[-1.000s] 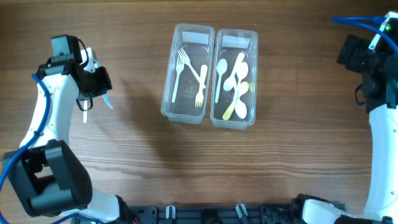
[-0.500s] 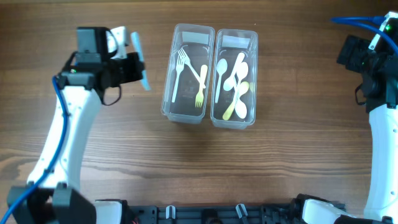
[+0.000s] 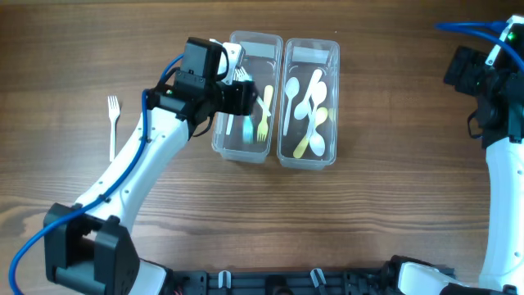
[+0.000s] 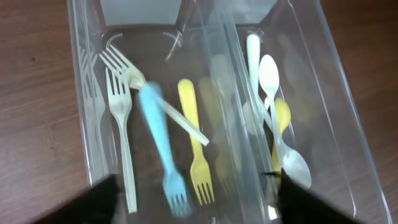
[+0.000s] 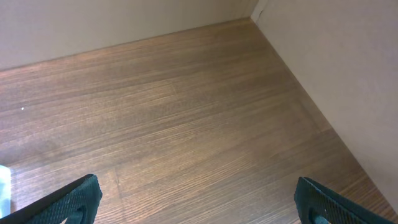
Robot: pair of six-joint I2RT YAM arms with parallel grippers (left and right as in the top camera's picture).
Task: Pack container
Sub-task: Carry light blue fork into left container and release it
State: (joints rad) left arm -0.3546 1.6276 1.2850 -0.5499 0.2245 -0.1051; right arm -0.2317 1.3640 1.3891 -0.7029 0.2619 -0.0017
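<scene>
L jaws spread wide over the L container (image 3: 242, 156), blue fork (image 4: 158, 143) loose inside it, gripped by nothing, beside a white fork (image 4: 119, 118) & yellow fork (image 4: 194, 143); R jaws spread too, holding nothing, above tabletop (image 5: 186, 124) far R.

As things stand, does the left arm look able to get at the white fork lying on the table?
Probably yes. The white fork lies alone on the table on that arm's side, and the left gripper, over the left container, is open.
</scene>
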